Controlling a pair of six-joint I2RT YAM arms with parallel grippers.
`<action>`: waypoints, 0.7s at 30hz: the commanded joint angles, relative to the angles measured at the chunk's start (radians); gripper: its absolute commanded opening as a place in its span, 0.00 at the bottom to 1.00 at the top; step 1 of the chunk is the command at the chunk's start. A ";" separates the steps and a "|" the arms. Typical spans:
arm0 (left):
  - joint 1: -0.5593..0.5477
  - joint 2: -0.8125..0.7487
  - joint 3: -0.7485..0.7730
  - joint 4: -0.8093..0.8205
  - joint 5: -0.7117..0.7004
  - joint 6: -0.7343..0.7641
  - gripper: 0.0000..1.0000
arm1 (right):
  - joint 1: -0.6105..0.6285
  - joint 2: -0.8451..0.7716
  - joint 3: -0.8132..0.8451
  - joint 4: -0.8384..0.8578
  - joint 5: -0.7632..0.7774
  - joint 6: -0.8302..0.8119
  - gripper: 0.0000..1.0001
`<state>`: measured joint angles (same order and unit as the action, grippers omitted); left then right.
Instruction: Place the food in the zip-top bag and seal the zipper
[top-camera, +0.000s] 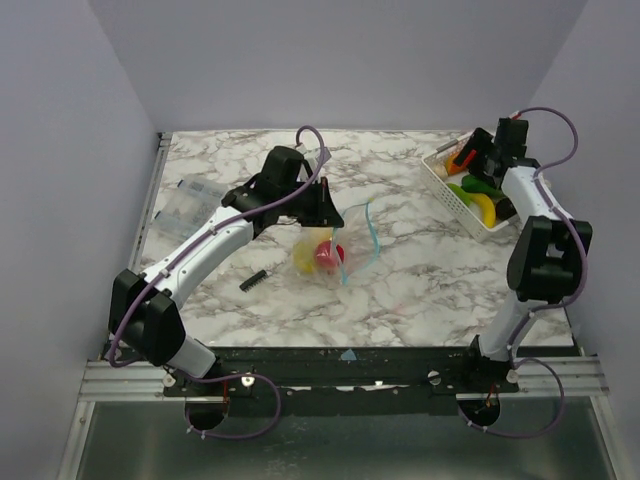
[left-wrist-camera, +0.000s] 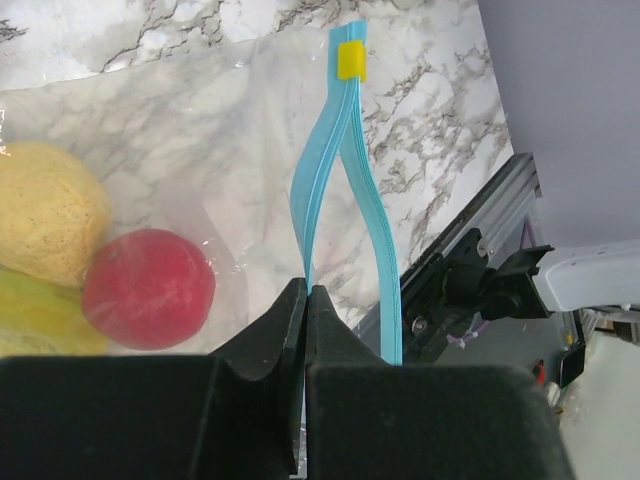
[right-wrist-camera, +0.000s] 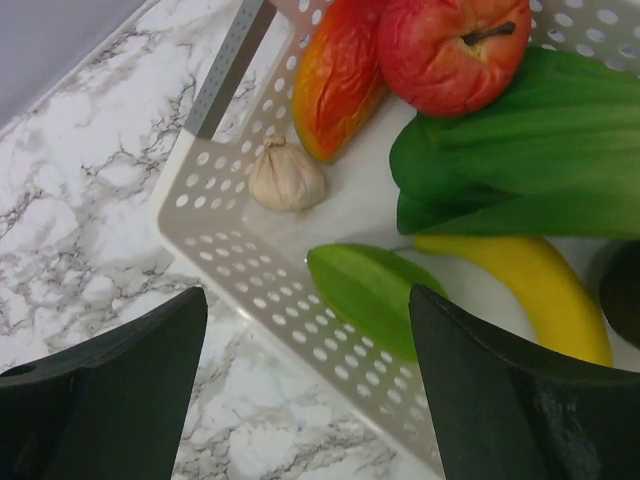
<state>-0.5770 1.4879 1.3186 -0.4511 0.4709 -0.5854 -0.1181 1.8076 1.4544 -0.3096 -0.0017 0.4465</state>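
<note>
At counter (top-camera: 420, 290) centre: left gripper (left-wrist-camera: 307, 300) clamped on zipper (left-wrist-camera: 318, 190) of zip-top bag (left-wrist-camera: 200, 150) with food (left-wrist-camera: 148, 288) inside; far right, right gripper (right-wrist-camera: 305, 335) apart over basket (right-wrist-camera: 215, 215).

Clear zip-top bag (left-wrist-camera: 200, 130), teal zipper (left-wrist-camera: 306, 200) parted, holds red and yellow food (left-wrist-camera: 148, 288).

A zip-top bag (top-camera: 352, 240), a white perforated basket (top-camera: 447, 195), a black bar (top-camera: 252, 280) and a clear packet (top-camera: 190, 200) are carried by the marble tabletop (top-camera: 400, 290).
</note>
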 joint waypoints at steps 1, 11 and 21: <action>0.003 0.026 0.046 -0.046 0.040 0.045 0.00 | -0.071 0.156 0.154 -0.076 -0.246 -0.046 0.84; 0.005 0.064 0.088 -0.065 0.052 0.065 0.00 | -0.082 0.402 0.385 -0.264 -0.310 -0.220 0.90; 0.006 0.096 0.101 -0.068 0.074 0.061 0.00 | -0.083 0.484 0.439 -0.376 -0.334 -0.311 0.90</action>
<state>-0.5770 1.5757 1.3876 -0.5125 0.5148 -0.5411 -0.1982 2.2475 1.8683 -0.5854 -0.2832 0.1921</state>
